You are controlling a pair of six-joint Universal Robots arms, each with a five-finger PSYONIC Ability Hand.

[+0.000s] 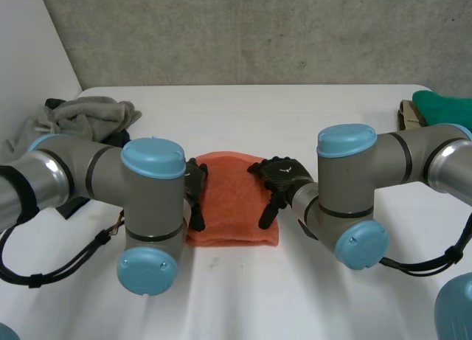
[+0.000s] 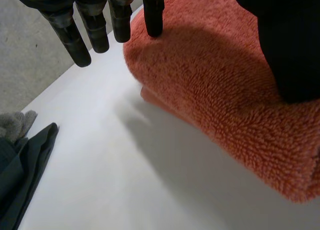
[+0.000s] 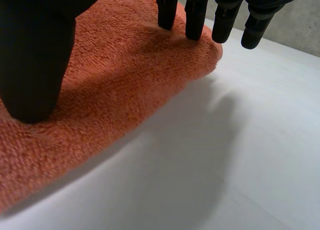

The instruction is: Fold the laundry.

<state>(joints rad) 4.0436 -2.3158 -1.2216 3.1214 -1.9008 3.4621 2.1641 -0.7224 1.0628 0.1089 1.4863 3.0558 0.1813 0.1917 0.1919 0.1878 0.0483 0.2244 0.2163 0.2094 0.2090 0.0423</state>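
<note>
Head view: folded orange towel (image 1: 232, 203) in the middle of the white surface (image 1: 243, 111), left hand (image 1: 195, 186) at its left edge, right hand (image 1: 280, 176) on its right part.
Left wrist view: fingers (image 2: 75, 38) straight, released, tips at the towel's edge.
Right wrist view: fingers (image 3: 195, 18) straight, released, tips on the towel's top.

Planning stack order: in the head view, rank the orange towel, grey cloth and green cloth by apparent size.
1. orange towel.
2. grey cloth, nearly alike and farther back, so unsure.
3. green cloth, cut by the edge.
</note>
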